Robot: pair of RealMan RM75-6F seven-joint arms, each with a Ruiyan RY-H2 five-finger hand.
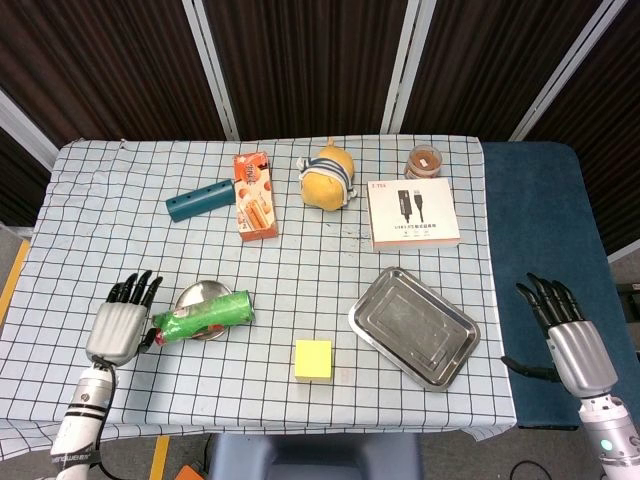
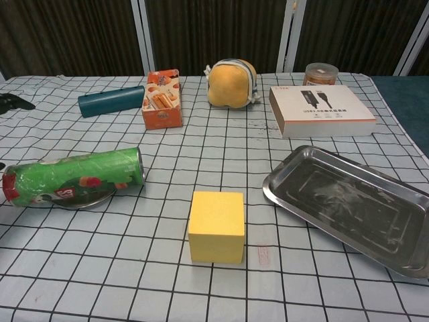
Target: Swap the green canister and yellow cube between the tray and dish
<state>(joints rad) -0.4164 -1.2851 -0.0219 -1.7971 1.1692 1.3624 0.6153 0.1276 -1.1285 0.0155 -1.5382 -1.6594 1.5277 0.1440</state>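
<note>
Green canister (image 1: 203, 317) lies on its side across the small round metal dish (image 1: 197, 297), long axis near left-right in the head view, slightly tilted; silver-rimmed end toward the yellow cube (image 1: 313, 359), red-rimmed end toward the left hand (image 1: 116, 327). Chest view: canister body green with a red and white label, crinkled glossy wrap; dish mostly hidden beneath it, rim showing under the middle.

Yellow cube sits on the checked tabletop (image 1: 120, 220) between dish and tray (image 1: 414, 327), touching neither. Tray is a rectangular steel pan, set at an angle, nothing in it.

Left hand: just beside the canister's red end, back of hand up, fingers apart and extended away from the robot, holding nothing. Contact with the canister cannot be told.

Right hand (image 1: 565, 336): off the tabletop over the blue surface at right, fingers spread and pointing away from the robot, holding nothing.
</note>
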